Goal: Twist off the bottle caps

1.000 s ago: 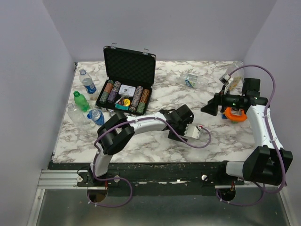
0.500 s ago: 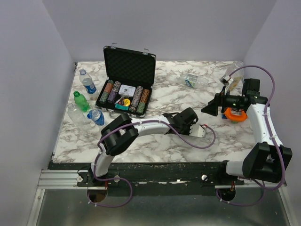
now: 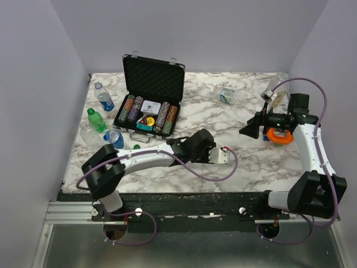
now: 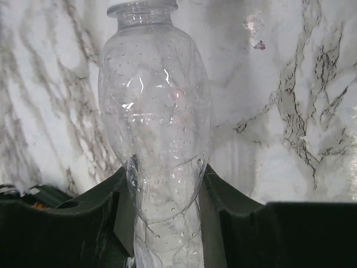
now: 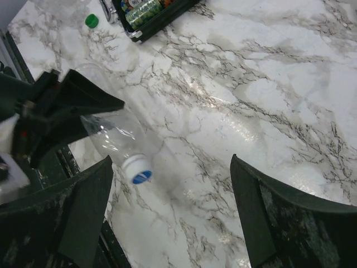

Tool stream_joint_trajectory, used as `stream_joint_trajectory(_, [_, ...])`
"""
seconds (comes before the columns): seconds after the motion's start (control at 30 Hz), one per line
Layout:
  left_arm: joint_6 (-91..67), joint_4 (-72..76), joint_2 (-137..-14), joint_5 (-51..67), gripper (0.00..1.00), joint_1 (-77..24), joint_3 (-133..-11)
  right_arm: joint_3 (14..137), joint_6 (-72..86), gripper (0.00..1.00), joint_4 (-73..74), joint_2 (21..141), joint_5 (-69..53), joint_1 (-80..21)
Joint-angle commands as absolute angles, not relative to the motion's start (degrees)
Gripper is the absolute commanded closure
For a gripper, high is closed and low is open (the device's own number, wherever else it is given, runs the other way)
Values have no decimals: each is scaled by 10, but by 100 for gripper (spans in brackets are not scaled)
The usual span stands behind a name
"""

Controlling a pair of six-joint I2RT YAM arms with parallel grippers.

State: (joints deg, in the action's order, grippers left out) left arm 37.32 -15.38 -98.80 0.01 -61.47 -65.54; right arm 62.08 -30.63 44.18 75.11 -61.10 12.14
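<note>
The left end effector [image 4: 164,174] is clamped around a clear bottle [image 4: 153,111], white cap [image 5: 137,169] on, while the right end effector [image 5: 172,163] gapes wide above the tabletop [image 5: 262,84].

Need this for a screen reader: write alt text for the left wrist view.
A clear plastic bottle is gripped low on its body between the two dark fingers of the left gripper, its white cap at the top edge. Behind it is a white marble table with grey veins.
</note>
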Motion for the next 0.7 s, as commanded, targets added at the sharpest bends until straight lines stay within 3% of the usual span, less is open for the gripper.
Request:
stream_joint_trajectory(0.0, [339,-116,-886,17,94,-611,-600,620,-358,7,454,702,-632,127])
stream_joint_trajectory(0.17, [311,-98,-795,28,95,-607,-549,606,-374,0,405,621,-625,127])
stream_joint_trajectory(0.27, [300,-79,-745,43,97,-606,-519,596,-250,0,362,588,-641,127])
stream_joint_trajectory(0.4, [281,-47,-708,64,98,-604,-490,665,-290,9,540,656,-751,96])
stream_joint_trajectory(0.47, [269,-49,-707,65,98,-602,-493,685,-284,14,598,681,-738,53])
stream_joint_trajectory(0.67, [248,-76,-718,65,98,-603,-514,628,-61,16,460,658,-608,-28])
